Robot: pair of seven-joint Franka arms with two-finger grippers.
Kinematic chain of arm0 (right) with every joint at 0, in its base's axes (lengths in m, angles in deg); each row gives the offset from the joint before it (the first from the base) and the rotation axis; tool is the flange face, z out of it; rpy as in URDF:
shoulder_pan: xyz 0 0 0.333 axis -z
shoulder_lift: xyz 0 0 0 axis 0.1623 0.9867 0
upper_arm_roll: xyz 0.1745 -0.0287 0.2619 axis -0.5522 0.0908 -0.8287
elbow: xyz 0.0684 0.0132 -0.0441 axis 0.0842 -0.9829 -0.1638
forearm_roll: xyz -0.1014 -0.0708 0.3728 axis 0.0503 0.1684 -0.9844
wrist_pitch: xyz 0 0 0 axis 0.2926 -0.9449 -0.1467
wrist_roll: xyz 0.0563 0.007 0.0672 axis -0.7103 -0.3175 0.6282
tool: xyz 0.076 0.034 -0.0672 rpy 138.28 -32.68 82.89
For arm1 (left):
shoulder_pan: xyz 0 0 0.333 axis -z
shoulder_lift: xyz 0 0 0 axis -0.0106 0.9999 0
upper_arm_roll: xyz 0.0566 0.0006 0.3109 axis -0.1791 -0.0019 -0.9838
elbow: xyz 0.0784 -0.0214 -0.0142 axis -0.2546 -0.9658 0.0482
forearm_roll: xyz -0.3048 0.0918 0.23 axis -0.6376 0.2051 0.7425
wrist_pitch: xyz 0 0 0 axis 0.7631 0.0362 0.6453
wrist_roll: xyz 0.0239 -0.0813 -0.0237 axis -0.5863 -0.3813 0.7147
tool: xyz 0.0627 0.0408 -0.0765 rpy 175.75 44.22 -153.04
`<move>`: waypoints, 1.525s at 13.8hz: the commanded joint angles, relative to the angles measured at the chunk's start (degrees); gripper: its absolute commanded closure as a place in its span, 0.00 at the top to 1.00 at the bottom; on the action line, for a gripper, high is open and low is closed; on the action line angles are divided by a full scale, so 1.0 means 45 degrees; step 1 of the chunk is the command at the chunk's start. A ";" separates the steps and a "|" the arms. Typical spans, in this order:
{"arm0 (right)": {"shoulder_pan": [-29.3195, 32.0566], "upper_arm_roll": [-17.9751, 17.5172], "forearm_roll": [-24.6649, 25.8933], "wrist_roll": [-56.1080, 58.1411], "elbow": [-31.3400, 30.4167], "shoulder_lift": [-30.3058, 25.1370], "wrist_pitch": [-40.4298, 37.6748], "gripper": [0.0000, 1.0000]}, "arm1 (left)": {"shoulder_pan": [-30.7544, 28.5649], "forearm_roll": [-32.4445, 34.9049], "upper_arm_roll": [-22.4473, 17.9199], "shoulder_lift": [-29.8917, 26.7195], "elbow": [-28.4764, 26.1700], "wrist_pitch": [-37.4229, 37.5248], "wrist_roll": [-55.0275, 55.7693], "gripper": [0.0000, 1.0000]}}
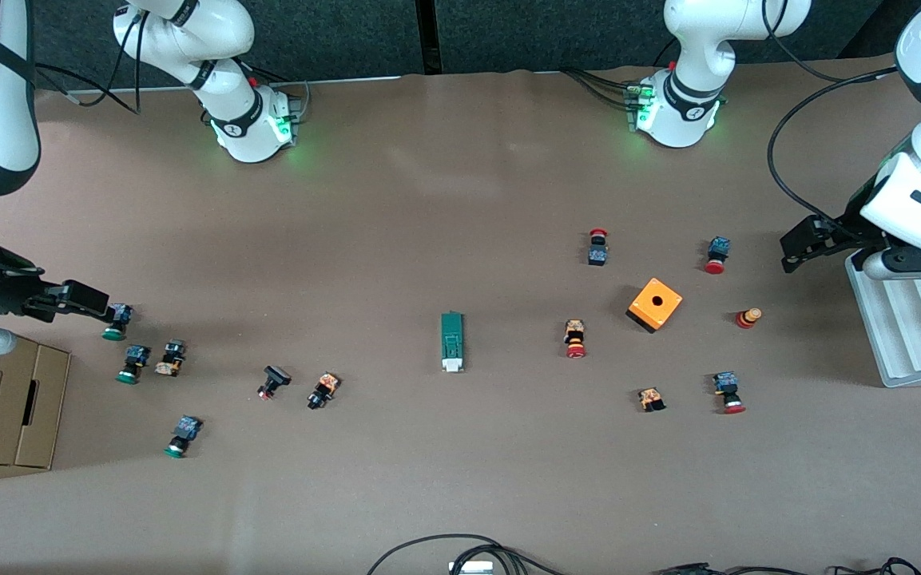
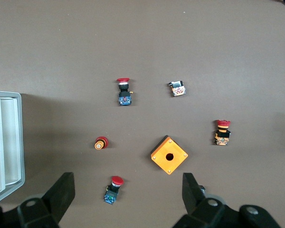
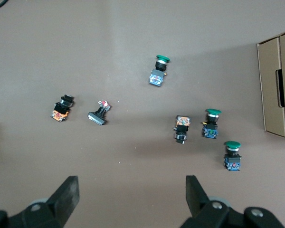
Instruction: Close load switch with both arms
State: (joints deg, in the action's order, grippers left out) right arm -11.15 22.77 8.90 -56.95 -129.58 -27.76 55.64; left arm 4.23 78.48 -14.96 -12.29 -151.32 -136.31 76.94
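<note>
Both hands hang up in the air at the two ends of the table with their fingers spread and nothing between them. At the right edge of the front view, the left hand (image 1: 795,249) hovers beside the grey ribbed tray (image 1: 919,331); its own wrist view shows the two dark fingers (image 2: 61,192) wide apart above the orange box (image 2: 169,155) and the red-capped buttons (image 2: 124,91). At the left edge of the front view, the right hand (image 1: 93,302) hovers just by a green-capped button (image 1: 117,321), above the cardboard boxes (image 1: 5,399), released as well.

The load switch (image 1: 452,342), a narrow green piece with a white end, lies flat in the centre of the front view, alone, well apart from either hand. Whether its lever is already thrown shut cannot be told from these views. So the scene fits two stages alike: the arms parked with the switch open, or the arms drawn back with it closed.

The table (image 1: 428,200) is covered in plain brown paper, smooth and matte, with parts scattered in two loose clusters either side of the switch. Dark panels run along the top of the frame, and black cables trail in at the bottom edge.
</note>
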 commanded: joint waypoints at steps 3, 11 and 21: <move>-0.0085 0.0051 -0.0068 -0.0168 -0.0147 -0.0669 -0.0421 1.00 | 0.0015 0.0080 -0.0008 0.0146 0.0369 0.0330 -0.0020 1.00; -0.0085 0.0071 -0.0009 -0.0149 -0.0362 -0.0651 0.0106 1.00 | 0.0015 0.0080 -0.0008 0.0146 0.0369 0.0330 -0.0020 1.00; -0.0183 0.0071 0.0303 -0.0032 -0.0637 -0.0769 0.0439 1.00 | 0.0132 0.0138 0.0089 0.0166 0.0564 0.0604 -0.0020 1.00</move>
State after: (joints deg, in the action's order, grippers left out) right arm -11.72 22.90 9.36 -57.02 -130.89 -30.10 56.75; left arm 4.47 78.55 -14.70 -12.27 -150.68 -135.14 76.91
